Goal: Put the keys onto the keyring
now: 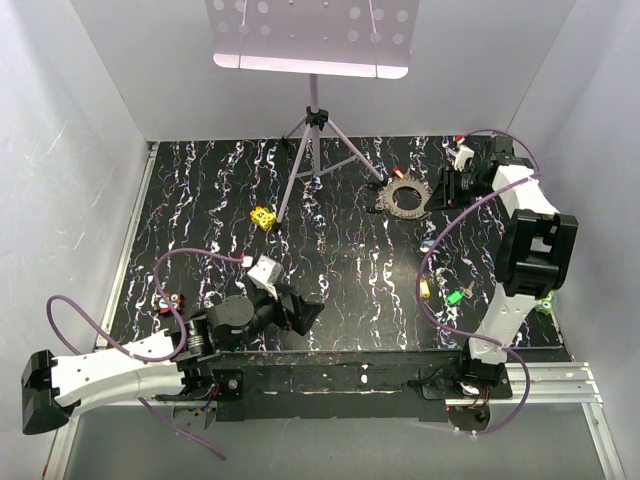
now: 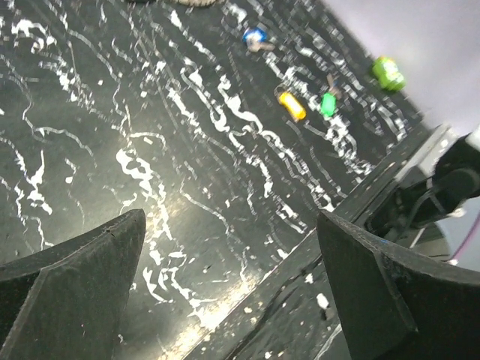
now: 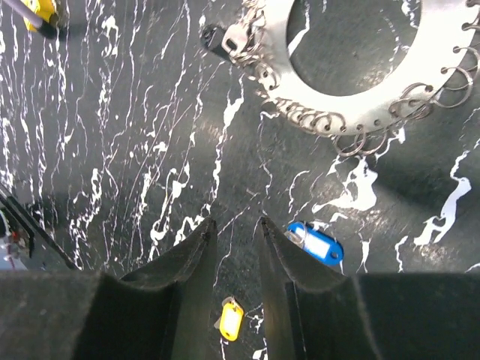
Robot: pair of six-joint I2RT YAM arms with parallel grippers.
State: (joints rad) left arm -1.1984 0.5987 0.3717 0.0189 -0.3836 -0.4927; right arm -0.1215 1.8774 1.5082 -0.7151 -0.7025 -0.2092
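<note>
Keyring (image 1: 405,196) — one. Yellow cube (image 1: 263,217) — one. Tripod stand (image 1: 313,120) one. Left wrist view: blue key (image 2: 255,35) one, orange key (image 2: 291,105) one, green key one.

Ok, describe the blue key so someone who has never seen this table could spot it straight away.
On the black, white-veined table, find the keyring, a flat silvery ring edged with small wire loops, toward the far right. Just nearer the robot, beside the right tool, lies the blue key. Its tag is blue, while the neighbouring yellow key lies nearer still.
</note>
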